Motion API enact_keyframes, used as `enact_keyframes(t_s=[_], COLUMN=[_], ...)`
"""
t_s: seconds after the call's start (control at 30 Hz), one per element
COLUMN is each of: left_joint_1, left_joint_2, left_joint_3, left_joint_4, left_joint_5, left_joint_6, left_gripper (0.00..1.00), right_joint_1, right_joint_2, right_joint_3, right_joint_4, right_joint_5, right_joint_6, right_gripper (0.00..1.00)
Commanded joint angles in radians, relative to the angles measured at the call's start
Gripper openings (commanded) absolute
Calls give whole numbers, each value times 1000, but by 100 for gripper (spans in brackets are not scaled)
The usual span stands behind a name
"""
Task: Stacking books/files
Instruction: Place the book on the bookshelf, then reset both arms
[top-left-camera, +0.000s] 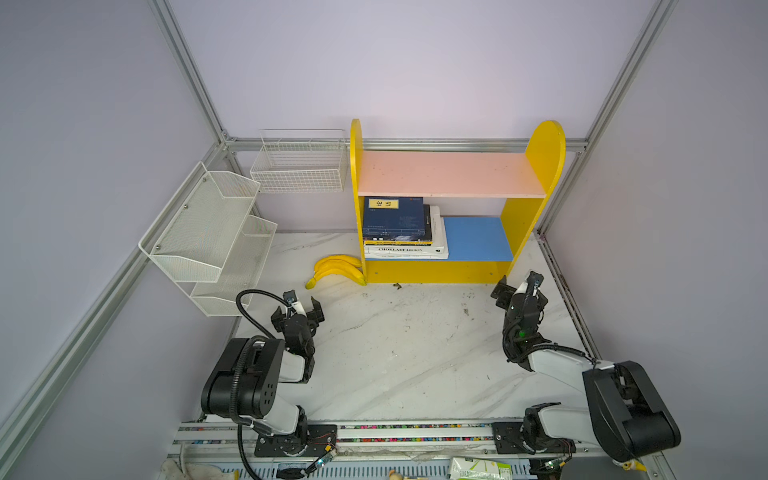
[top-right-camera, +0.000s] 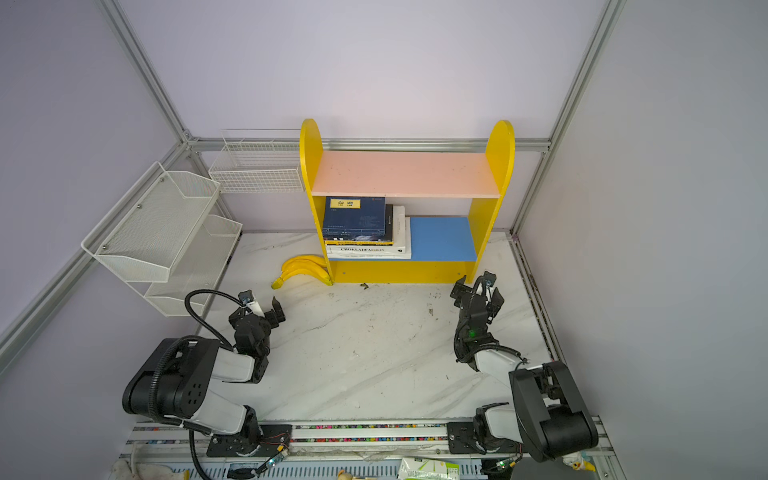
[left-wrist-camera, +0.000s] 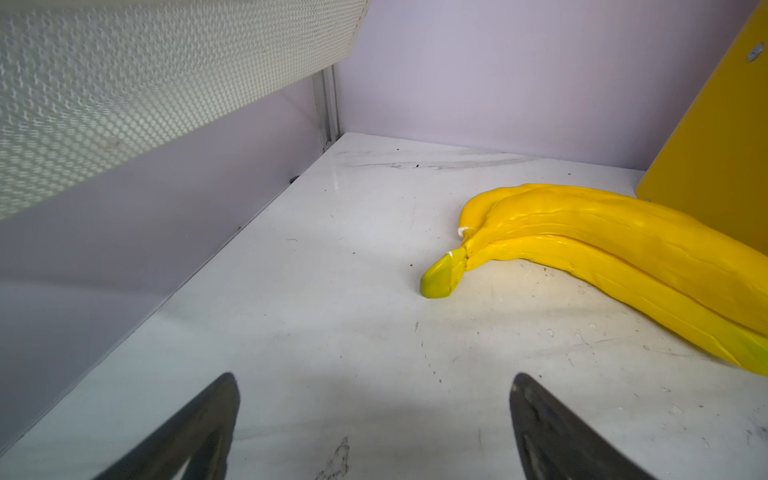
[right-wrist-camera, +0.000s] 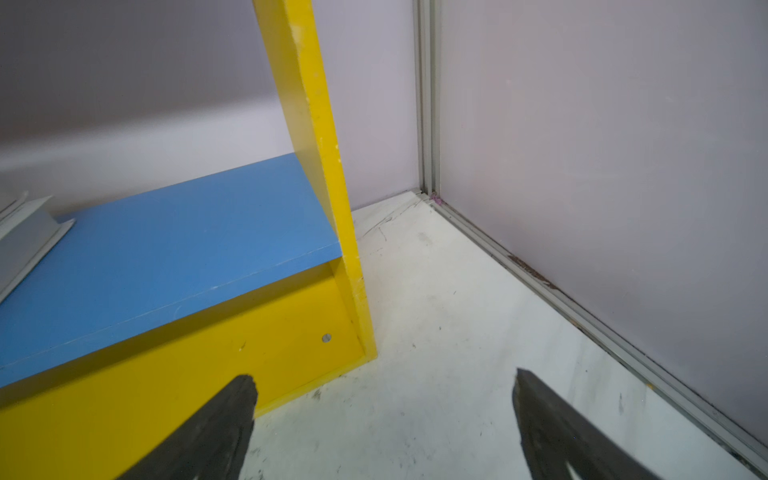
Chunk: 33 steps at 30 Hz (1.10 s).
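1. Several books (top-left-camera: 399, 232) lie flat in one stack on the blue board (top-left-camera: 478, 237) of the yellow shelf (top-left-camera: 436, 272), at its left end and against the side panel (probably to keep the edges square).
2. Big white book (top-left-camera: 405, 250) is low in the stack and navy book (top-left-camera: 392, 218) is on top. Wide base under smaller covers, so the pile looks stable.
3. White book's spine faces the robot, so its long axis runs along the shelf front. Navy cover faces up with its yellow label at the far end; its long axis is hard to tell.
4. Bananas (top-left-camera: 336, 270) lie on the table just outside the shelf's left panel, not part of the stack.
5. Left gripper (left-wrist-camera: 374, 395): jaws spread wide, empty, low over the table near the bananas.
6. Right gripper (right-wrist-camera: 382, 399): jaws spread wide, empty, by the shelf's right front corner.
7. Judgement: stacking looks finished, with both arms clear of the shelf.
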Motion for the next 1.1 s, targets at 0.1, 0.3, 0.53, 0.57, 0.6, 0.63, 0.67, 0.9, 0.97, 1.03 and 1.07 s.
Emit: enact_keyframes(t_s=[0.1,0.3,0.53,0.57,0.6,0.63,0.67,0.9,0.97,1.03,1.07], left_joint_1=[6,5,4,5,4,5,4,4,3,3,3], left_joint_2=[9,26,28,29,27,26,26,23,24,24,24], left_joint_3=[78,110,151,149,151,150,149,148,150,149,148], left_joint_4=[-32,-62,-139,-138,-142,-144,-143,-142,-142,-143,-143], left_joint_5=[25,35,25,27,25,27,27,35,35,35,35], left_joint_6=[32,49,49,48,49,49,49,55,55,55,55], left_gripper=[100,100,100,100,100,100,100,99,99,100,100], right_joint_1=[-74,-84,-86,-86,-86,-87,-86,-85,-85,-85,-85], right_joint_2=[253,362,423,412,413,420,417,413,415,414,415], right_joint_3=[-47,-88,82,87,88,85,84,79,81,82,82], right_joint_4=[513,696,449,404,415,436,431,438,434,434,434], right_joint_5=[-81,-188,-245,-248,-246,-244,-244,-227,-230,-230,-230], right_joint_6=[-50,-98,-134,-109,-123,-132,-126,-133,-134,-136,-135], right_gripper=[97,97,97,97,97,97,97,97,97,97,97])
